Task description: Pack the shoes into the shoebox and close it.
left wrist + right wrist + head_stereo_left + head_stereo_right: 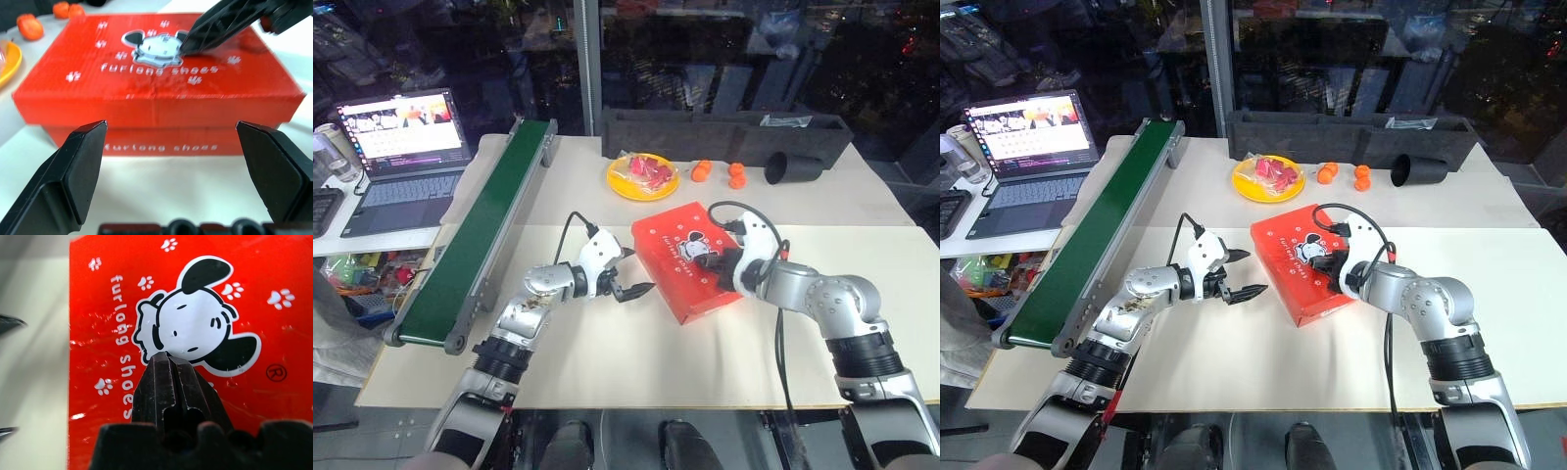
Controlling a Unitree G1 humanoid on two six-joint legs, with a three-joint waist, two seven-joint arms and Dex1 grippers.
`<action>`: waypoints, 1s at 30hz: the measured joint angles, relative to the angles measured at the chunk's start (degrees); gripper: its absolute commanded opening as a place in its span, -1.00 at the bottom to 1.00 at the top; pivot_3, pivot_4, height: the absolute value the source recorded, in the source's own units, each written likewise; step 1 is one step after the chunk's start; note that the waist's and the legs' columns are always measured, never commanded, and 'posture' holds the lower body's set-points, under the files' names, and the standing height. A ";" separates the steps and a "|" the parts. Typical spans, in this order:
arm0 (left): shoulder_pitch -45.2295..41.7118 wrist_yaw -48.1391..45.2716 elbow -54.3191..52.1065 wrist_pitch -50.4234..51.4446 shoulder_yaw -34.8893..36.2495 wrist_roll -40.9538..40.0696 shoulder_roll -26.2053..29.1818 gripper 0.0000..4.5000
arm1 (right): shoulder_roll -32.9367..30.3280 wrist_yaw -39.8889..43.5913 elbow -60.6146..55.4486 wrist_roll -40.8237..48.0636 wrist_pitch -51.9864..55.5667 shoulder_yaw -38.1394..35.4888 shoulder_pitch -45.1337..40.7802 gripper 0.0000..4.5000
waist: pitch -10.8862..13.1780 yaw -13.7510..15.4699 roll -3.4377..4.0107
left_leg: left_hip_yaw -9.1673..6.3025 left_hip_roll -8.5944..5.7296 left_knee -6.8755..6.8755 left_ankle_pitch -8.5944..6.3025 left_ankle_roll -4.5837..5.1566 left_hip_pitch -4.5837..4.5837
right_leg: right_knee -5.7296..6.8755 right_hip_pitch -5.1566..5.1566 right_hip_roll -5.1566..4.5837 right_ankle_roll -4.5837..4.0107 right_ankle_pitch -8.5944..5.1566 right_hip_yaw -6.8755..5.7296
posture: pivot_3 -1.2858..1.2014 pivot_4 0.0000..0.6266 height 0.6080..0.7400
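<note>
The red shoebox (677, 279) lies shut in the middle of the table, its lid showing a white cartoon figure (195, 328) and white lettering. The shoes are out of view. My left gripper (639, 271) is open just left of the box, with its two fingers (80, 166) facing the box's long side and nothing between them. My right gripper (166, 358) is shut and reaches over the box from the right. Its closed tips sit on the lid at the cartoon figure and hold nothing.
A long green conveyor belt (480, 235) runs along the table's left side, with a laptop (406, 147) beyond it. At the back are a yellow plate (643, 176) with red items, small orange objects (702, 171), a tipped black cup (793, 168) and a long black tray (724, 132).
</note>
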 measured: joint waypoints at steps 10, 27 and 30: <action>2.23 2.04 -2.72 1.42 0.97 0.02 1.21 1.00 | 2.50 5.67 0.69 -9.92 0.62 -0.98 -0.43 -0.97 | -0.26 0.01 -0.39 | -0.01 0.04 -0.01 -0.01 -0.01 0.79 | -0.13 0.84 0.00 0.00 -0.01 -0.04 | 0.03 -0.52 1.00; 5.81 16.66 -2.46 1.60 9.38 0.00 -2.48 1.00 | 1.68 6.90 -2.62 -15.44 -7.42 -21.40 3.24 -0.97 | -0.24 1.06 -0.39 | -0.01 0.01 -0.06 -0.02 0.00 0.40 | -0.18 0.47 -0.02 0.02 -0.01 -0.05 | 0.03 -0.52 1.00; 6.21 23.12 -1.06 1.94 13.37 0.52 -4.48 1.00 | 0.08 3.19 -1.22 -24.44 -13.64 -21.04 6.81 -0.97 | -0.24 1.22 -0.39 | 0.01 -0.01 -0.06 -0.02 -0.01 0.39 | -0.18 0.45 -0.03 0.02 -0.01 -0.03 | 0.03 -0.52 1.00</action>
